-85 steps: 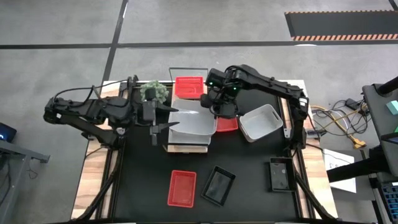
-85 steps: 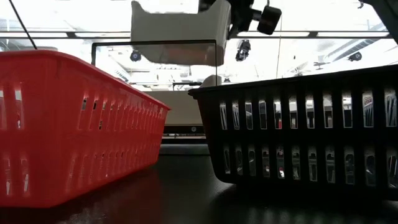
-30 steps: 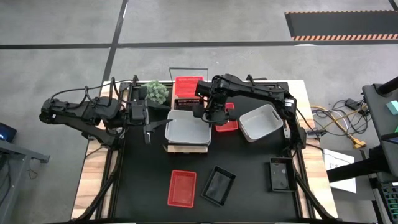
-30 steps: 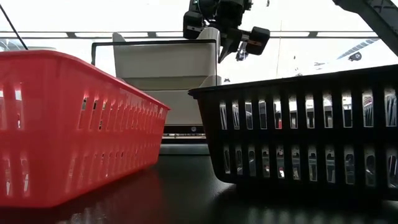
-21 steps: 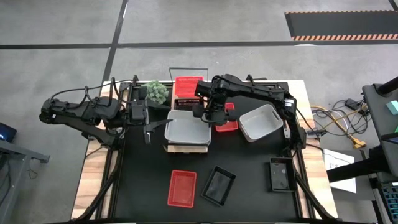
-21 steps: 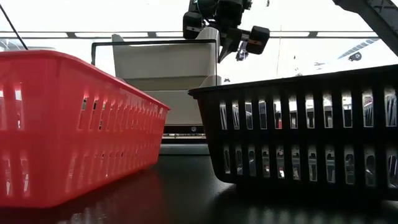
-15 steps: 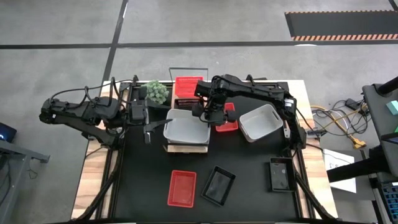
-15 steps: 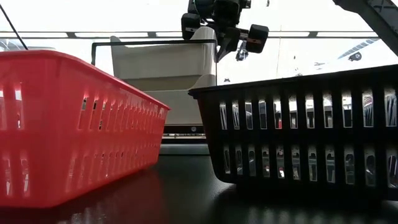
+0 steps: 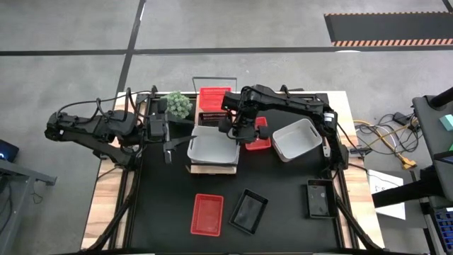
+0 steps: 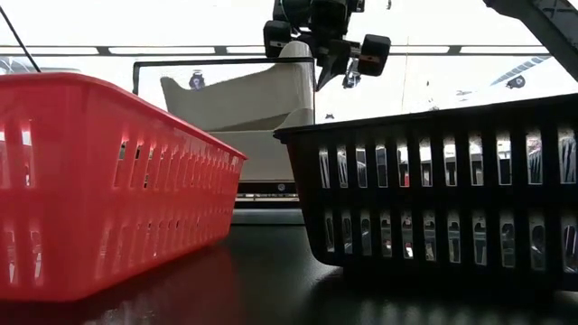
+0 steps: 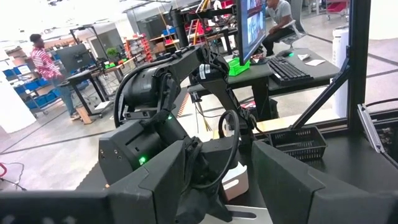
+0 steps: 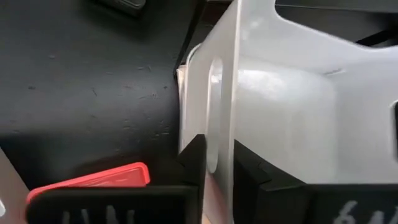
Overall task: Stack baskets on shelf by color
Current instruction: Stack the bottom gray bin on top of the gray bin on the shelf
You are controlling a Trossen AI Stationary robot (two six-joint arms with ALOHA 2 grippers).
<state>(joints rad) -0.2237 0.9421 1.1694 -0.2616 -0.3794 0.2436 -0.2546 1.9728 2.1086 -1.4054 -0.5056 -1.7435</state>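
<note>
A white basket [image 9: 211, 147] sits tilted over the light-wood shelf [image 9: 212, 168]. In the low view the white basket [image 10: 239, 95] has its left end low on a pale basket [image 10: 266, 161] beneath it. My right gripper [image 9: 237, 132] is starting to open on its right end. On the shelf's far part stand a red basket [image 9: 214, 98] and a dark one [image 9: 211, 117]. My left gripper [image 9: 170, 144] waits open, left of the shelf, touching nothing. My right gripper pinches the white basket's right end wall [image 12: 225, 118] by its slotted handle, one finger [image 12: 195, 163] outside and the other [image 12: 250, 173] inside. The fingers come from above, pointing down. The held end [image 10: 302, 56] is raised, and the left end [image 10: 173, 88] rests lower.
On the table right of the shelf lie a red basket [image 9: 259, 142] and a white basket [image 9: 296, 139]. Near the front are a red basket [image 9: 207, 214] and two black baskets [image 9: 249, 211] [image 9: 317, 199]. A green plant [image 9: 177, 105] stands at the shelf's far left.
The white basket has tipped. Its left end has sunk onto the pale basket below, while its right end has stayed up in my right gripper, which has begun to open and moved down a little.
</note>
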